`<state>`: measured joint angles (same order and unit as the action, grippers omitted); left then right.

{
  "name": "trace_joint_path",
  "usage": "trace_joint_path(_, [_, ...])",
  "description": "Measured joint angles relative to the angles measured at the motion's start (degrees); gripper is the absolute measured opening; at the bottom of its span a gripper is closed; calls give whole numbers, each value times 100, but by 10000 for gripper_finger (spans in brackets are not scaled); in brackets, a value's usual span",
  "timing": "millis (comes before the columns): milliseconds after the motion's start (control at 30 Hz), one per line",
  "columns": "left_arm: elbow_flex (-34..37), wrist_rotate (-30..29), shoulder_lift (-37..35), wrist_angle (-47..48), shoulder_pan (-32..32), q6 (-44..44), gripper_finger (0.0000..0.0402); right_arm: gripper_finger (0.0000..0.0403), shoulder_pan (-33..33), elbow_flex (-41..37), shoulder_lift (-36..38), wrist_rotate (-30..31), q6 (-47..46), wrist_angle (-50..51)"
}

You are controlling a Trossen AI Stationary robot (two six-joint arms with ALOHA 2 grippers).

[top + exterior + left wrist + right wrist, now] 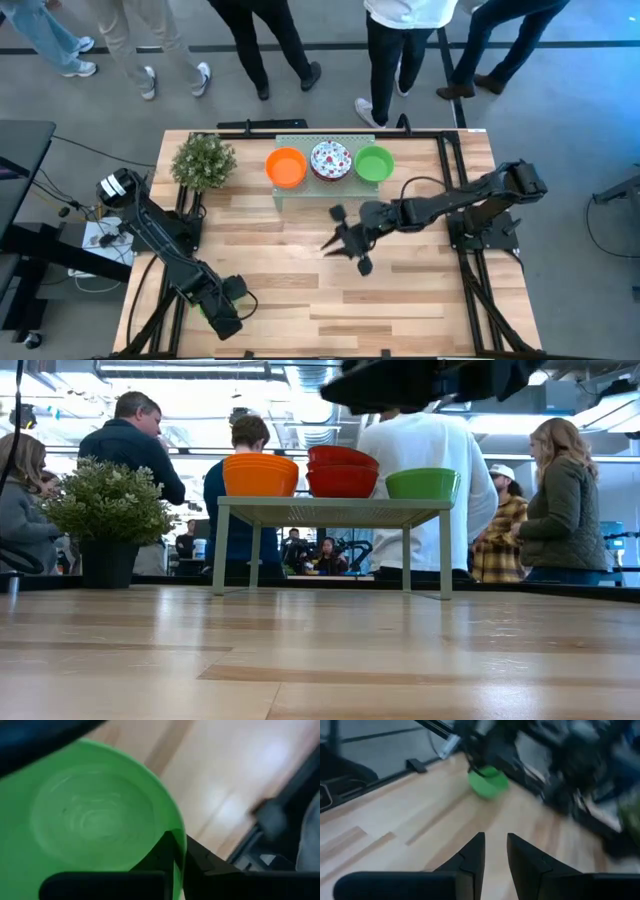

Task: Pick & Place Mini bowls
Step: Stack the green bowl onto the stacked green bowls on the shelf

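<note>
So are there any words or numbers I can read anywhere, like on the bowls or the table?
None can be read.
Orange bowls, red-speckled bowls, green bowls: no writing shows.
Rack, plant, table: no labels show.
Green bowl in the left gripper: plain, no text.
</note>
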<state>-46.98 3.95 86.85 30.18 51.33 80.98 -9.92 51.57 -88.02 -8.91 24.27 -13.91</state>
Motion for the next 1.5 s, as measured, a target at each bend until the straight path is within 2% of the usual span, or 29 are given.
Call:
trace_joint_path(100, [-154, -390, -105, -47, -76, -648, 11, 76, -172, 8, -449, -171, 438, -664])
trace_joint_path(267, [-335, -592, -136, -51, -361, -1867, 8, 79, -330, 599, -1090, -158, 139, -847])
trace_joint_path(433, [-350, -622, -132, -46, -786, -3224, 8, 98, -496, 1492, -1595, -175, 24, 264])
trace_joint_path(600, [-366, -728, -130, -71, -1130, -4887, 7, 141, -697, 2413, -2163, -175, 11, 1518])
trace_joint_path(767, [-368, -936, -130, -121, -1347, -6383, 7, 185, -791, 2956, -2690, -93, -22, 1645])
trace_joint_path(933, [-370, -1040, -130, -202, -1360, -7608, 8, 208, -705, 3238, -2967, 510, 41, 1721])
trace_joint_path(1167, [-377, -1038, -127, -239, -1342, -8466, 8, 205, -487, 3292, -2924, 585, 262, 1628])
trace_joint_path(1333, [-377, -1237, -127, -335, -1375, -8975, 8, 198, -354, 3292, -2937, -58, 263, 1949])
trace_joint_path(1500, [-377, -1339, -130, -329, -1534, -9123, 8, 187, -340, 3292, -2938, -171, 138, 1973])
